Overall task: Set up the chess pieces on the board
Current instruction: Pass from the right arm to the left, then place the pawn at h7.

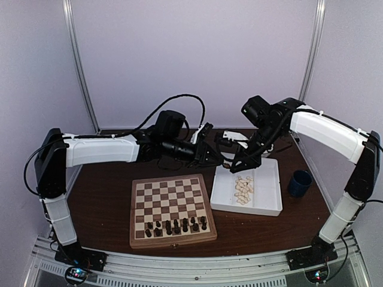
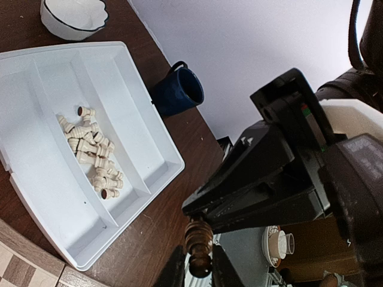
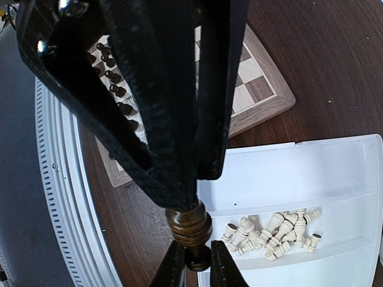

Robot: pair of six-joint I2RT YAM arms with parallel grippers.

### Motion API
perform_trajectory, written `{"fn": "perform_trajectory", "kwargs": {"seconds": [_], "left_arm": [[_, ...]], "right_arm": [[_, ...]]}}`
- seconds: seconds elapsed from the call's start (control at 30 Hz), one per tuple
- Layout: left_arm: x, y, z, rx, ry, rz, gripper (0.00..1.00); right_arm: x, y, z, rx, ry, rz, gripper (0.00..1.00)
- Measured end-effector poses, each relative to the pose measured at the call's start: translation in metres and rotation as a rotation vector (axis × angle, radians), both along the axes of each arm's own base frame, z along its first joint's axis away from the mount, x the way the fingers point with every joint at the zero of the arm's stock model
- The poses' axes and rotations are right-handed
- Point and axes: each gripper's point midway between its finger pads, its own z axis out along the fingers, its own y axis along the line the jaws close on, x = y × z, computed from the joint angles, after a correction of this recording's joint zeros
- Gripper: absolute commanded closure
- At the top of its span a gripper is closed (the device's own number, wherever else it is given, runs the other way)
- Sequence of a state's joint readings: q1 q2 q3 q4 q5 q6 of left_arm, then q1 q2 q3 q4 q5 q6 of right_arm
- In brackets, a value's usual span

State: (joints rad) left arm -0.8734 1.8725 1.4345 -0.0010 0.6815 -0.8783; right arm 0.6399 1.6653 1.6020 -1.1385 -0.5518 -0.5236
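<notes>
A dark brown chess piece hangs in the air between both arms, above the table beside the white tray. My left gripper is shut on its narrow neck, one finger pressed to each side. My right gripper is shut on the same piece. In the top view the two grippers meet tip to tip, the left and the right. The board lies near the front, with several dark pieces standing on its two nearest rows. Cream pieces lie heaped in the tray's middle compartment.
A dark blue cup stands right of the tray. A white bowl sits behind the tray. The tray's outer compartments hold nothing. Bare brown table lies between the board and the tray.
</notes>
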Motion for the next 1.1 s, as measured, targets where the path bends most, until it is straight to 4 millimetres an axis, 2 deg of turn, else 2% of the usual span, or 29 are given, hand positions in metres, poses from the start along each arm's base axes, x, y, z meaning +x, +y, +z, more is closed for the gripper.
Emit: {"fn": "perform_trajectory", "kwargs": {"seconds": [0.17,0.27,0.47,0.53,0.63,0.87,1.1], "left_arm": [[0.001,0.001,0.0,0.004,-0.014,0.002,0.88],[-0.001,0.01,-0.001,0.045,-0.03,0.017,0.89],[-0.016,0.061,0.016,0.172,-0.147,0.065,0.89],[-0.022,0.08,0.016,0.224,-0.184,0.08,0.9],[-0.034,0.111,0.001,0.352,-0.224,0.097,0.9],[-0.068,0.187,-0.065,0.739,-0.254,0.089,0.89],[-0.089,0.25,-0.113,0.975,-0.236,0.102,0.9]], "right_arm": [[0.001,-0.001,-0.001,-0.004,-0.005,-0.002,0.85],[-0.001,-0.003,-0.005,-0.011,-0.005,-0.004,0.85],[-0.011,-0.016,-0.024,-0.056,0.016,-0.012,0.86],[-0.014,-0.018,-0.028,-0.061,0.018,-0.013,0.86],[-0.017,-0.023,-0.031,-0.076,0.016,-0.018,0.86],[-0.013,-0.026,-0.029,-0.084,-0.016,-0.027,0.86],[-0.012,-0.027,-0.03,-0.089,-0.023,-0.031,0.86]]}}
